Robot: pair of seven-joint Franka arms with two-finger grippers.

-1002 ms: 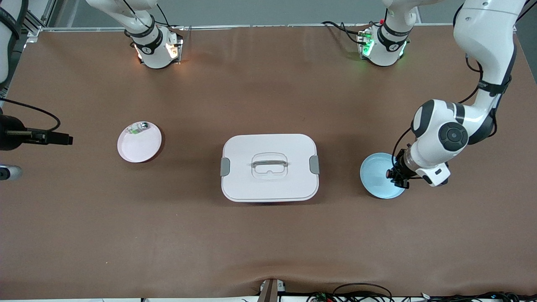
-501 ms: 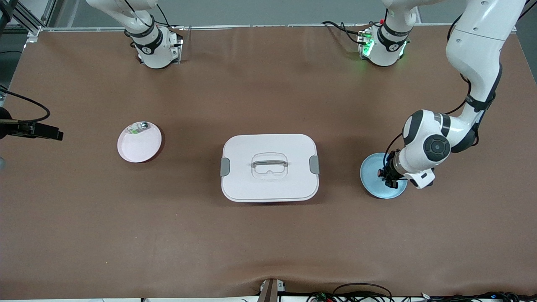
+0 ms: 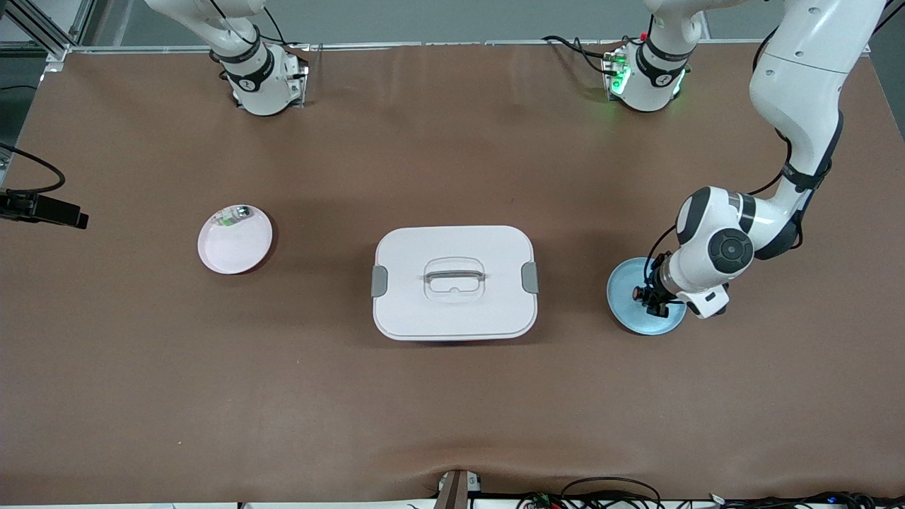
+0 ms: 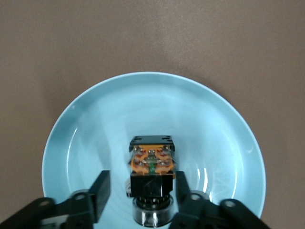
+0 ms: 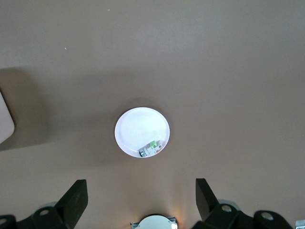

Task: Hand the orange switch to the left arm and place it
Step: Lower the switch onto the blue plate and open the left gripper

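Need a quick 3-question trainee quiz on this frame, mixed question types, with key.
1. True or false: the orange switch lies on the blue plate, between the open fingers of the left gripper.
2. What lies on the pink plate? A) a silvery-green component B) an orange switch C) nothing
3. Fill in: the right gripper, up over the right arm's end of the table, has its jaws ____.

Key: 1 true. 2 A. 3 open.
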